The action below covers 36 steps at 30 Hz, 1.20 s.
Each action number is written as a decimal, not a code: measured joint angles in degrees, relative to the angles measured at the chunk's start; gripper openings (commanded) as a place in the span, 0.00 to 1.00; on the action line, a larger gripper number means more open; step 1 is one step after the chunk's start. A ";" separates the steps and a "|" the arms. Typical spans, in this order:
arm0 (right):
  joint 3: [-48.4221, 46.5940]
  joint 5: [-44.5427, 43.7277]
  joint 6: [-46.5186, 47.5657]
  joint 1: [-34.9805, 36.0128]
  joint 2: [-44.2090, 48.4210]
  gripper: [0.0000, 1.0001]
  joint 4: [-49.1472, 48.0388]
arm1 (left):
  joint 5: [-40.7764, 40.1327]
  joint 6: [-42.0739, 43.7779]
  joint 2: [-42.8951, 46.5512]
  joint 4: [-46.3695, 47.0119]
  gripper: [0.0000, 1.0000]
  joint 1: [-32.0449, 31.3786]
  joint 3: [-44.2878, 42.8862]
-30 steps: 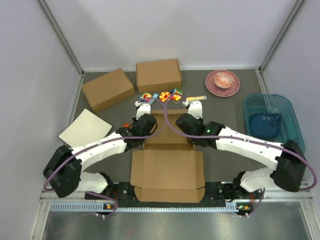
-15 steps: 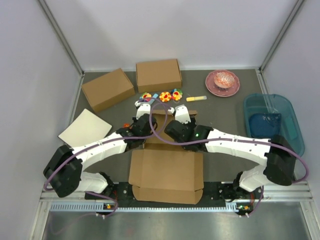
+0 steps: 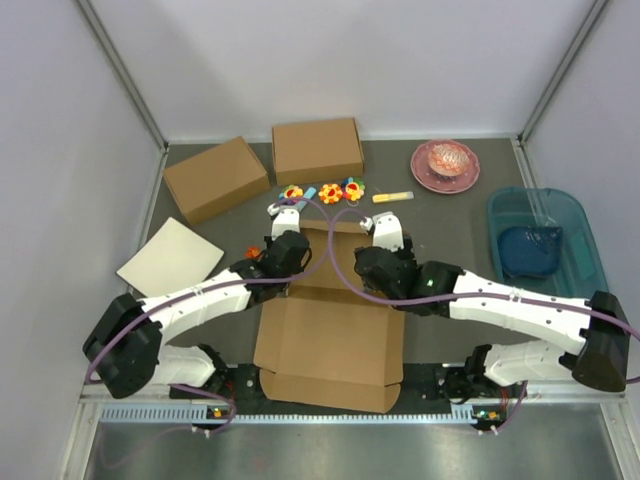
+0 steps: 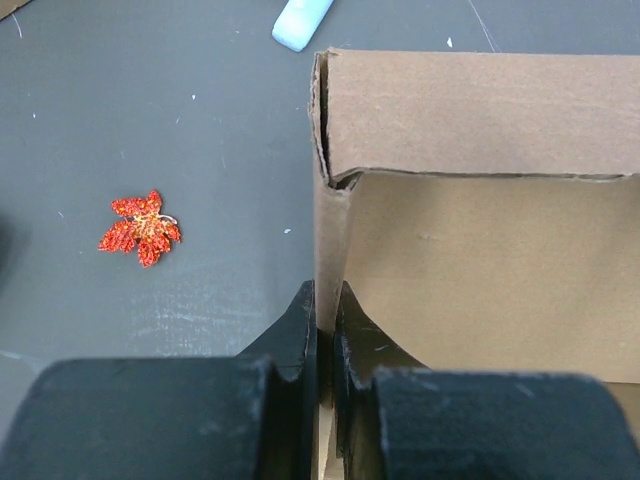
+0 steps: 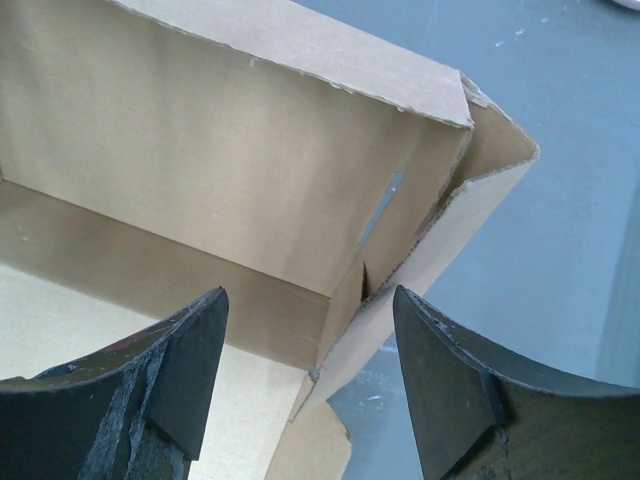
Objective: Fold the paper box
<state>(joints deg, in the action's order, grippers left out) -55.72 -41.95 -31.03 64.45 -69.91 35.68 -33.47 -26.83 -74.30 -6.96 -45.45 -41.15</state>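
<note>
1. While both arms reach over it, the paper box (image 3: 330, 345) lies at the near middle of the table (image 3: 440, 215). Its broad panel is flat toward the arm bases and its far end is raised into walls.
2. From the left wrist you can see the left gripper (image 4: 322, 300) clenched on the box's upright left side wall. The thin cardboard edge is squeezed between the two black fingers, just short of the far corner.
3. The right gripper (image 5: 310, 300) is spread wide and holds nothing. It hangs over the far right corner, where a side flap splays outward from the slotted far wall.
4. A red leaf (image 4: 140, 228) lies on the table to the left of the box, apart from it.
5. Farther back sit two formed cardboard boxes (image 3: 317, 150) and a pink plate (image 3: 445, 165). An off-white board (image 3: 170, 256) lies at the left and a blue tub (image 3: 545, 245) at the right.
</note>
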 measured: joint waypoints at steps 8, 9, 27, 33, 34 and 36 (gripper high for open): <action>2.82 -2.32 0.61 0.04 6.23 0.68 1.51 | -0.04 0.02 0.46 1.14 0.00 -0.02 0.76; 2.84 -2.62 0.96 0.04 7.74 0.68 1.77 | -0.04 0.02 0.46 1.22 0.00 -0.02 0.79; 13.05 -0.74 -0.33 -12.83 25.70 0.68 1.16 | -0.04 -0.02 2.67 3.82 0.00 -0.13 3.39; 16.44 4.92 0.63 -12.96 22.43 0.70 -4.87 | -0.04 -0.09 4.00 5.18 0.00 -0.15 4.85; 16.41 5.46 0.94 -13.09 21.29 0.70 -6.27 | -0.04 -0.09 4.24 5.42 0.00 -0.15 5.09; 16.39 6.32 1.57 -13.64 18.73 0.71 -8.46 | -0.04 -0.09 4.63 5.66 0.00 -0.15 5.44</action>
<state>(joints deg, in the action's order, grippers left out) -39.33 -35.64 -29.45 50.81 -51.18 27.22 -33.52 -26.92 -69.67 -1.30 -45.60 -35.70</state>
